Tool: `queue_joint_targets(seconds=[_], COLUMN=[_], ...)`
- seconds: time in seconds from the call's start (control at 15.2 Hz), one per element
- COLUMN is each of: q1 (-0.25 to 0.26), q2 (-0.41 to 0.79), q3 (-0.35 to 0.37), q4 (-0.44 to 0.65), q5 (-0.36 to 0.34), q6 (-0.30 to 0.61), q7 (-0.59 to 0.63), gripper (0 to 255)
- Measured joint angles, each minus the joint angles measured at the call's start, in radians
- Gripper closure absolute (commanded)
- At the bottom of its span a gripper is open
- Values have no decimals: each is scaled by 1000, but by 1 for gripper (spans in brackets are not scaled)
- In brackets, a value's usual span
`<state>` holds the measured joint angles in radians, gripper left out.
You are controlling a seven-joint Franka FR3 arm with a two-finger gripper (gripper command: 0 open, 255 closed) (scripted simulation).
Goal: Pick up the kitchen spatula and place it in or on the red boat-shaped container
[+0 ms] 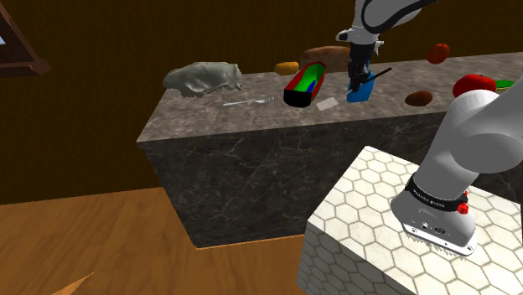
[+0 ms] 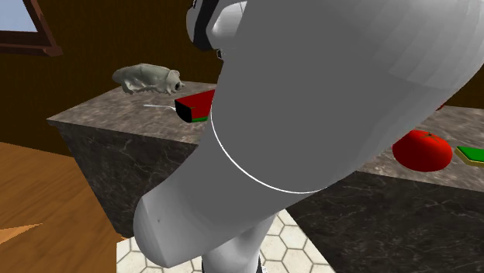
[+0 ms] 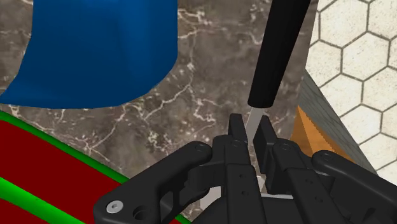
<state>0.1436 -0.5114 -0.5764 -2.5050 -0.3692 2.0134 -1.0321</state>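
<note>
Gripper (image 1: pixel 359 79): narrow, its fingers (image 3: pixel 236 129) pinched on the thin grey neck of the spatula (image 1: pixel 361 91), just below the black handle (image 3: pixel 278 54).

Spatula: hangs under the gripper over the counter (image 1: pixel 251 126). In the shoulder view its pale grey blade (image 3: pixel 95 51) points toward 8 o'clock, and the handle sticks out toward 2 o'clock. Whether the blade touches the counter cannot be told.

Red boat-shaped container (image 1: pixel 303 87): on the counter, at 9 o'clock from the spatula in the shoulder view, just beside it and apart from it. It has a green rim and green and blue inside. The spatula is not in it.

Other items on the counter, shoulder view: a silver utensil (image 1: pixel 248 102) and a grey lump (image 1: pixel 204 77) lie at 9 to 10 o'clock from the container. A red round fruit (image 1: pixel 475 84) sits at 3 o'clock from the gripper, well apart.
</note>
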Motion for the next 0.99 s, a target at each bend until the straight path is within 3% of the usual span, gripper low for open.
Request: queue_joint_targets(seconds=[0.99], q1=[6], q2=[-50], q3=[56], q4=[163], q5=[32], q6=[-214], q7=[-13], gripper=[255])
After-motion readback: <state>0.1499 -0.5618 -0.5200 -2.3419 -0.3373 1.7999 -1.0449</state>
